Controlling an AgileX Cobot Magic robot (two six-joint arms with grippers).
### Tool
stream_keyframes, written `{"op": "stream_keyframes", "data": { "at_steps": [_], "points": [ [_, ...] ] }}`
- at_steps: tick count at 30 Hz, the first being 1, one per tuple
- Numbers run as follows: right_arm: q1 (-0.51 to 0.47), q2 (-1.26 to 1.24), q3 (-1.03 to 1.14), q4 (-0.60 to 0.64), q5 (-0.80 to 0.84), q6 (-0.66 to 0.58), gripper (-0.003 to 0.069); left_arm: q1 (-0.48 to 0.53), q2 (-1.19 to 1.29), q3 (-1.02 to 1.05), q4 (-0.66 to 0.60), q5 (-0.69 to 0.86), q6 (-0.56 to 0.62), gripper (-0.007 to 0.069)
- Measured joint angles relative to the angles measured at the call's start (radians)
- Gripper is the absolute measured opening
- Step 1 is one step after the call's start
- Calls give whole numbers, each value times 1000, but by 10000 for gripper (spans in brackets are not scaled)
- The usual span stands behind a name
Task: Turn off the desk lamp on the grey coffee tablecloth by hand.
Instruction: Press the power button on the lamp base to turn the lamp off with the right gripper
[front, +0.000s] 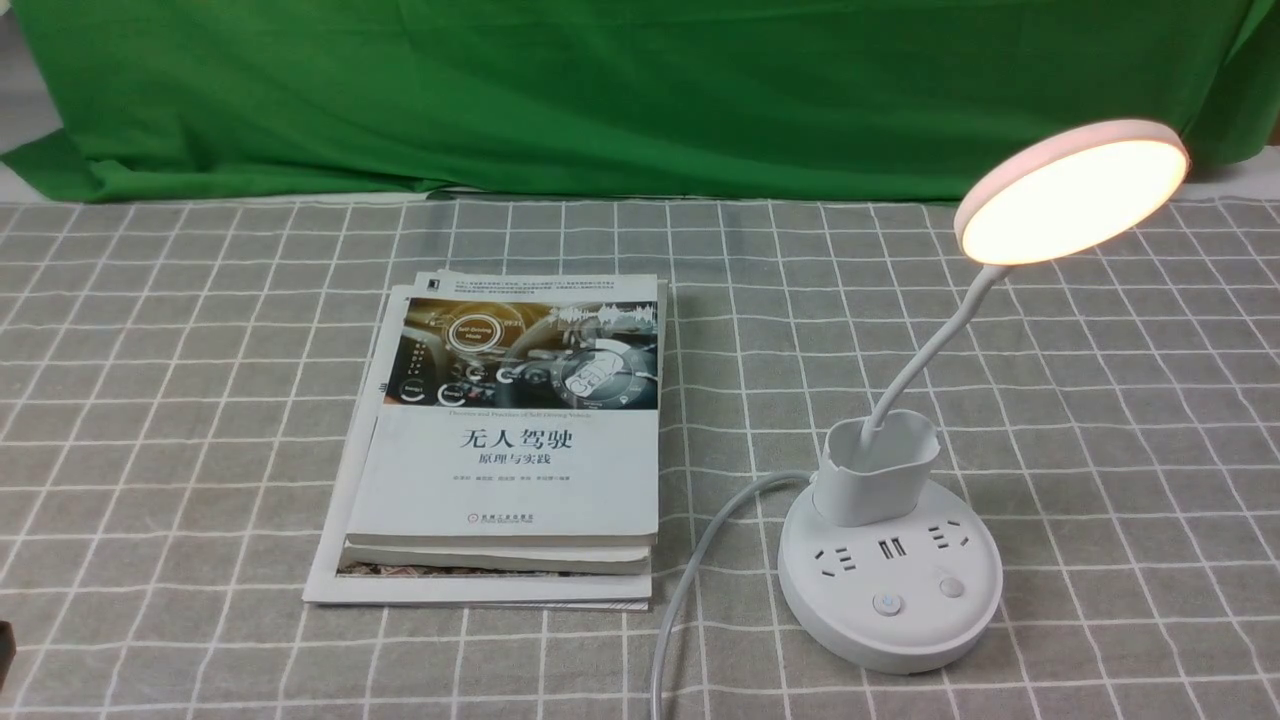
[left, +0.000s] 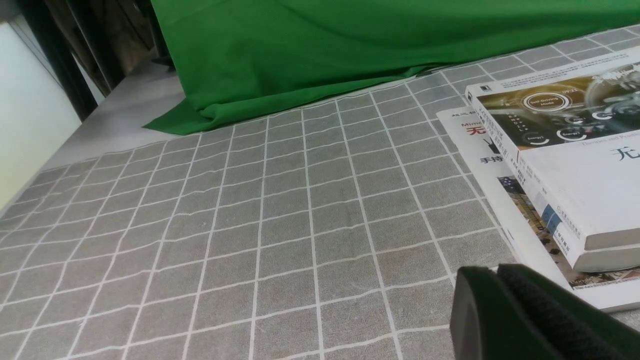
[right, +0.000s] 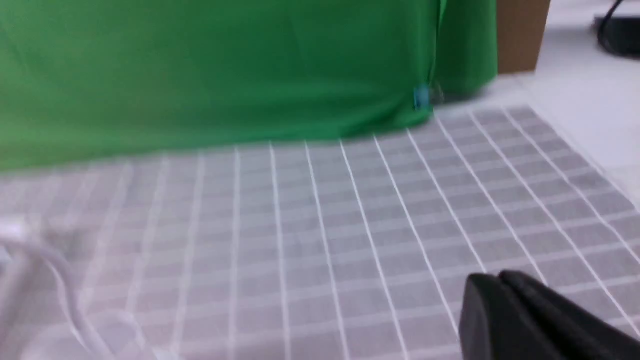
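The desk lamp (front: 890, 560) glowed at right; pressing was yet to come. The right gripper (right: 487, 277), fingertips together, likely needed to reach its near-side power button (front: 887, 604).

- Desk lamp (front: 890, 590): positioned on the tablecloth (front: 240, 640), right of the book stack (front: 505, 470).
- Cup holder (front: 872, 485): mounted on the lamp base, toward its rear; buttons at the front.
- Cable (front: 690, 572): routed between stack and base.
- Backdrop (front: 640, 95): located behind stack and lamp base.
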Motion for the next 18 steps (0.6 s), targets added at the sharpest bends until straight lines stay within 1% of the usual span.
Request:
{"op": "stream_keyframes", "data": {
  "at_steps": [3, 8, 9, 13, 18],
  "points": [
    [15, 54, 0, -1, 9, -13, 56, 0, 0, 0, 0, 0, 0, 20],
    [78, 144, 8, 13, 2, -2, 56, 0, 0, 0, 0, 0, 0, 20],
    [78, 148, 8, 13, 2, -2, 56, 0, 0, 0, 0, 0, 0, 20],
    [120, 266, 4, 94, 32, -14, 55, 0, 0, 0, 0, 0, 0, 20],
    [190, 443, -45, 230, 140, -162, 55, 0, 0, 0, 0, 0, 0, 20]
  ]
}}
